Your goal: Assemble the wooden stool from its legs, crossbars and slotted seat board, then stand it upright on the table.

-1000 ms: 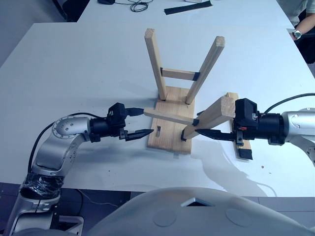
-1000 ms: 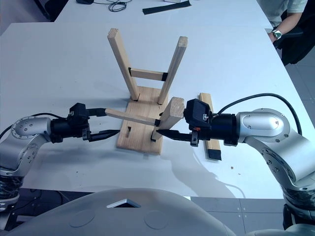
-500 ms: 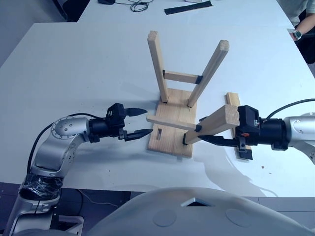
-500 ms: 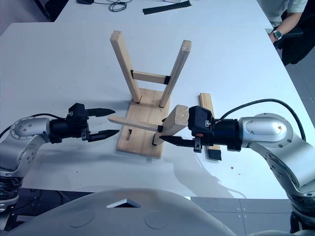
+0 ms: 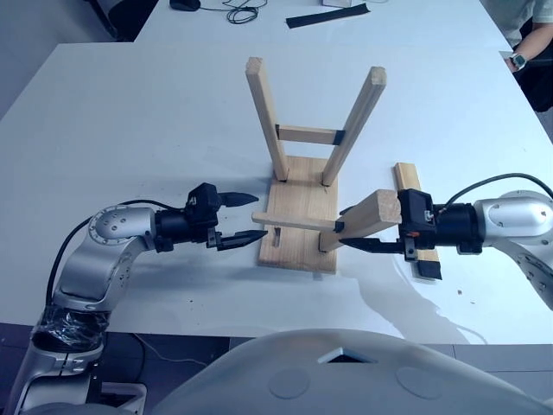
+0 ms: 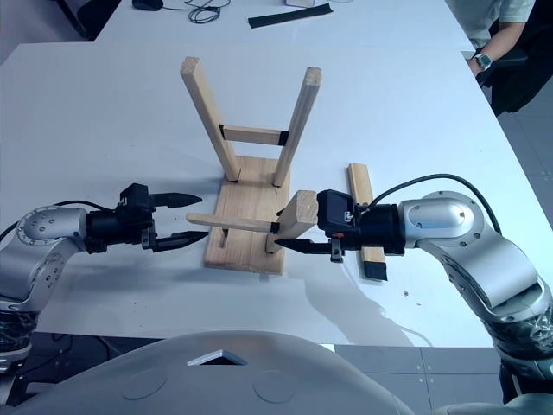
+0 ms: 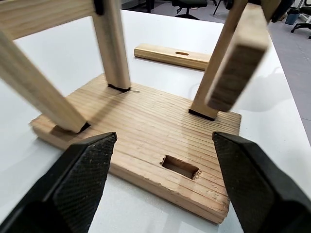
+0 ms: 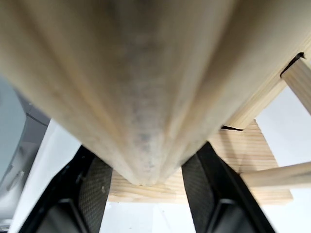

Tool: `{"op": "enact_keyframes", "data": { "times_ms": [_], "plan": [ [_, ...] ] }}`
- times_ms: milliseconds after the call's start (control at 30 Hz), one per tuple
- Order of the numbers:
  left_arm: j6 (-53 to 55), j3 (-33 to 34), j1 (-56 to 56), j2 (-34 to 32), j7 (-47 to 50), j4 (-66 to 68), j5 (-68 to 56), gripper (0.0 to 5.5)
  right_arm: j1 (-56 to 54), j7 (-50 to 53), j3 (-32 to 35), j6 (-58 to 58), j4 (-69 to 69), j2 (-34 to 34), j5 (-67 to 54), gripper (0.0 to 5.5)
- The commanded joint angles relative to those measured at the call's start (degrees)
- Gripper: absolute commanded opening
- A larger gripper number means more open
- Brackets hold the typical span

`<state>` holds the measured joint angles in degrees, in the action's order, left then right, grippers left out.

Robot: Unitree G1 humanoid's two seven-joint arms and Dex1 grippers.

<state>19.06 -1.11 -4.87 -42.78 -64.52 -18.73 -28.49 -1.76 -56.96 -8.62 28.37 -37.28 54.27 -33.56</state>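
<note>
The slotted seat board [image 5: 298, 207] lies flat on the table. Two legs [image 5: 263, 117] joined by a crossbar [image 5: 308, 134] stand in its far end. My right gripper [image 5: 352, 232] is shut on a third leg [image 5: 370, 214], which is tilted, with its lower end at the board's near right corner. A crossbar [image 5: 294, 222] fixed to that leg reaches left over the board. Its free end lies above the fingertips of my open left gripper [image 5: 249, 218], just above an empty slot [image 7: 181, 166]. In the right wrist view the held leg [image 8: 141, 87] sits between the black fingers [image 8: 95, 187].
A loose wooden piece [image 5: 411, 207] with a hole and a black end lies on the table right of the board, under my right arm. Cables and a black strip [image 5: 328, 15] lie at the table's far edge. The table's left half is bare.
My right gripper has lowered the leg and crossbar toward the board's near end. The crossbar's free end has dropped but is still above my left gripper's fingers. The camera shifted slightly.
</note>
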Motion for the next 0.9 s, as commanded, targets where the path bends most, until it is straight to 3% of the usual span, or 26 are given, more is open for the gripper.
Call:
{"op": "enact_keyframes", "data": {
  "times_ms": [33,433,867,900],
  "plan": [
    [0.2,0.3,0.5,-1.1,-0.6,0.9,0.3,3.66,1.9,-1.6,-7.7,1.1,9.1,1.8,9.0,2.01],
    [-1.6,0.2,-0.9,-0.6,-0.3,3.0,1.8,3.66,-7.1,-3.9,-10.5,2.3,24.3,2.0,9.2,2.01],
    [-1.3,-0.1,1.1,0.0,0.1,3.8,1.4,3.66,-7.1,-4.2,-12.1,1.4,22.9,1.9,6.9,2.01],
    [-1.2,0.0,1.1,0.1,0.1,3.7,1.3,3.66,-7.0,-4.2,-12.0,1.6,23.0,2.0,6.8,2.29]
  ]
}}
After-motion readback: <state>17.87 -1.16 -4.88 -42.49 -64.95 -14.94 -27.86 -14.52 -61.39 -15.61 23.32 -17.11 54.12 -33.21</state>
